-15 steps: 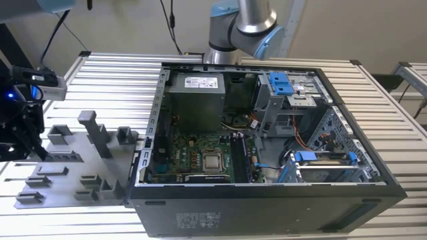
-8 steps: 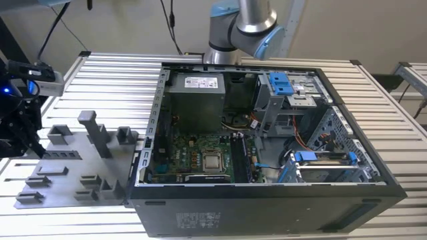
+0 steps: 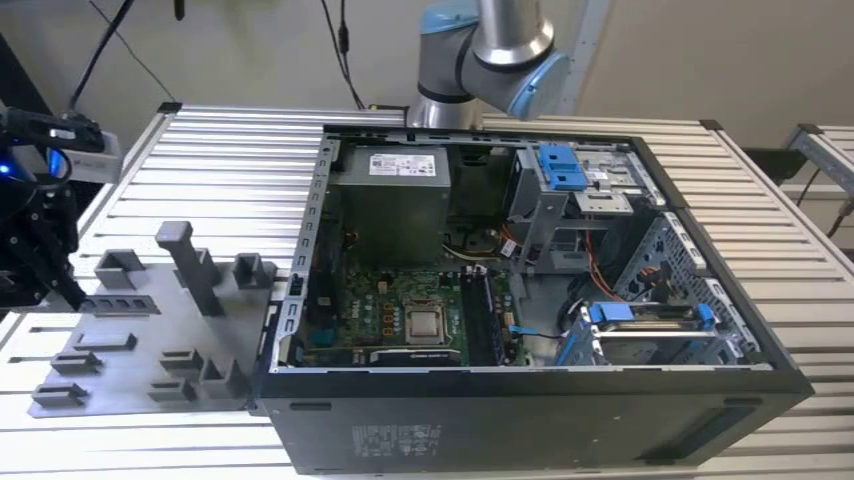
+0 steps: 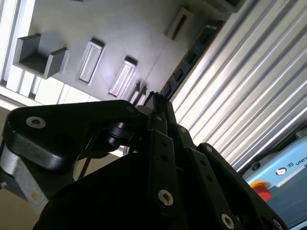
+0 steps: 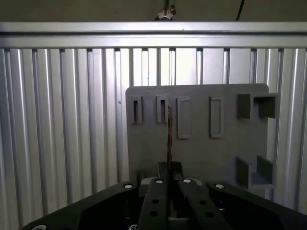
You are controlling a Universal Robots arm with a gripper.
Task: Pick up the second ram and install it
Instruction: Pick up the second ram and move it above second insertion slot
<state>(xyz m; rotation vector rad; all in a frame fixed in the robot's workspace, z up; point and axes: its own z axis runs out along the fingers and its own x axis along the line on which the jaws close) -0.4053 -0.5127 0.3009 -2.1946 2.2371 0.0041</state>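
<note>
Arm (image 3: 505, 28): silver-grey tube, rounded grey joint housings, light-blue end caps. Gripper (image 5: 169, 167): matte black, flat linked bars with rounded ends, silver screw heads at each pivot, 2 finger linkages tapering to narrow tips.

A pale, bare wall (image 3: 694, 50) stood behind the ribbed aluminium table (image 3: 200, 150); black cables (image 3: 343, 40) hung down against it; a second slatted table (image 3: 830, 160) sat at the exterior view's right; light glared off the slats.
</note>
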